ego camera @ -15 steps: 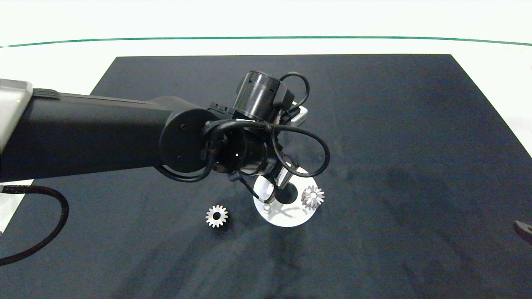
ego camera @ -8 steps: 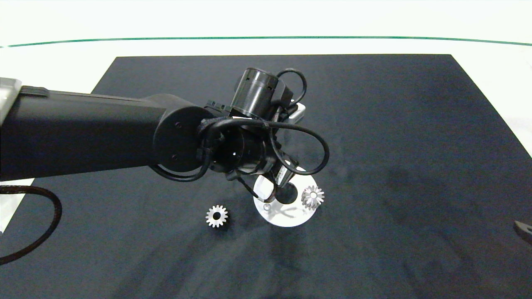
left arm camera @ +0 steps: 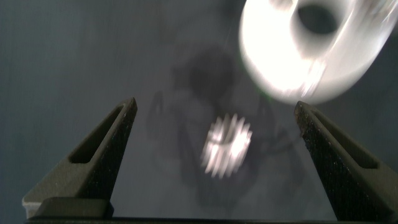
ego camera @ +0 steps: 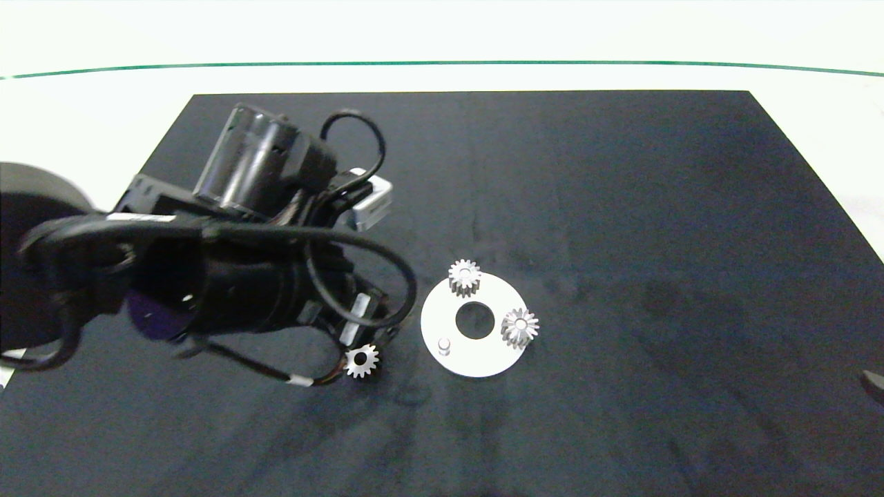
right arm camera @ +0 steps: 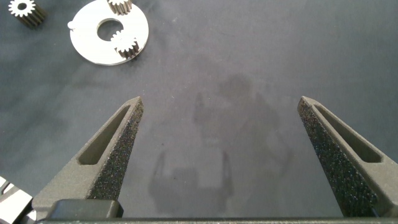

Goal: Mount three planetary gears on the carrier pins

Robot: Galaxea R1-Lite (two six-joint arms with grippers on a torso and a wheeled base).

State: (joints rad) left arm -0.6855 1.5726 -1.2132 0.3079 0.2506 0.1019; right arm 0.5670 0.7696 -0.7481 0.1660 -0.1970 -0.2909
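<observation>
Two planetary gears [ego camera: 465,276] sit on carrier pins [ego camera: 444,342]; third gear [ego camera: 361,361] lies loose lower centre. Left gripper [left arm camera: 217,140] hovers over it, fingers apart. Off-centre closing could flick it away; right gripper [right arm camera: 221,134] idle, fingers apart.

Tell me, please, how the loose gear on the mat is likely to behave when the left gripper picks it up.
The loose gear looks like solid metal, so probably rigid and heavy for its size. It lies flat on the dark mat, so it should not roll. Its pointed teeth may let it twist between the open left gripper's fingers.
</observation>
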